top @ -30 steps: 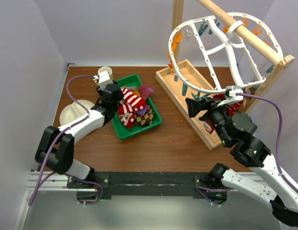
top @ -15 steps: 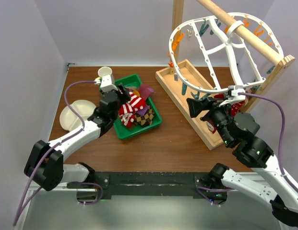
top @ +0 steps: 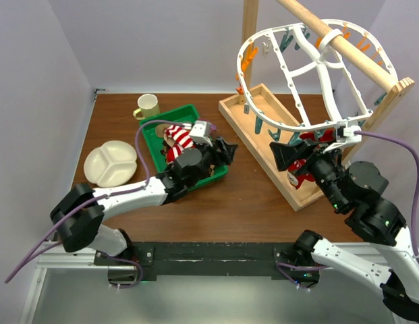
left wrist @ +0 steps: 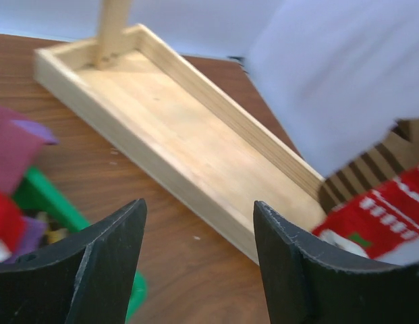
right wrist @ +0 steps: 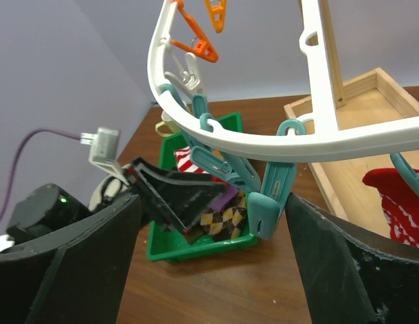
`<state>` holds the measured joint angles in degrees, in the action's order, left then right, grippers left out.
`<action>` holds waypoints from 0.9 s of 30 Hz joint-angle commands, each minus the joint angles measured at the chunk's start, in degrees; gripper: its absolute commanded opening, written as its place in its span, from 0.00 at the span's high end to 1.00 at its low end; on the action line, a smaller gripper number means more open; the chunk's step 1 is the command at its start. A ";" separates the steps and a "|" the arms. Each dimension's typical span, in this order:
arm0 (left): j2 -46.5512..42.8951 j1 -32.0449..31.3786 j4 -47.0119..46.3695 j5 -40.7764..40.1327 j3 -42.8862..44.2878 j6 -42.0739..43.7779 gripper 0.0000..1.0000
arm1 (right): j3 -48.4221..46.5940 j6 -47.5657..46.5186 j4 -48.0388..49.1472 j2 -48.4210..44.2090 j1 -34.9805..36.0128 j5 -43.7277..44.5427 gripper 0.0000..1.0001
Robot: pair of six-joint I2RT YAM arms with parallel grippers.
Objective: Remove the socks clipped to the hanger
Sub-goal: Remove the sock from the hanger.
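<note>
- Left gripper (top: 221, 149): jaws apart, nothing held; stretched over the right edge of the green tray (right wrist: 196, 250), aimed at the wooden stand base (left wrist: 189, 155).
- Right gripper (top: 285, 154): jaws wide apart, empty; held just under the low rim of the hanger (right wrist: 263, 140), beside a teal clip (right wrist: 273, 196).
- One red sock (right wrist: 398, 196) is seen hanging under the hanger's near rim, apparently from a clip, over the stand base; the other socks (top: 179, 137) are piled in the tray.
- Risk: both grippers are closing on the same spot, so a clash of arms is judged possible.
- Risk: if the sock is tugged while the clip is not released, the hanger may be swung or lifted off the rail (top: 344, 44).
- Risk: the clip may be grabbed in place of the sock, as the two hang close together.
- Change: the left arm has been swung from the tray's left side across to its right, uncovering the mug (top: 148, 106); the right arm has been shifted slightly right.
</note>
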<state>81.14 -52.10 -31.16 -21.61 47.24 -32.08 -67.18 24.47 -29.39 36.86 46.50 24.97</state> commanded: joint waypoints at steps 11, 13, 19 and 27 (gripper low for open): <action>14.56 -10.13 -13.04 6.83 13.92 0.52 0.27 | -8.14 0.40 -2.61 0.49 0.08 -12.30 0.02; 15.88 -10.57 -13.32 8.24 15.32 1.31 0.27 | -8.84 0.05 -1.73 0.58 -0.01 -12.93 0.02; 20.71 -11.80 -15.95 14.38 17.96 3.33 0.25 | -9.72 -0.56 1.26 1.19 -0.01 -14.69 0.02; 27.83 -12.24 -16.83 23.08 23.94 9.30 0.24 | -10.69 -0.91 3.46 2.95 -0.01 -15.56 0.02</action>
<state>106.52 -63.96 -44.03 -4.25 66.54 -28.10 -75.68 24.58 -28.82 38.39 46.50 11.27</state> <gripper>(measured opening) 0.759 0.985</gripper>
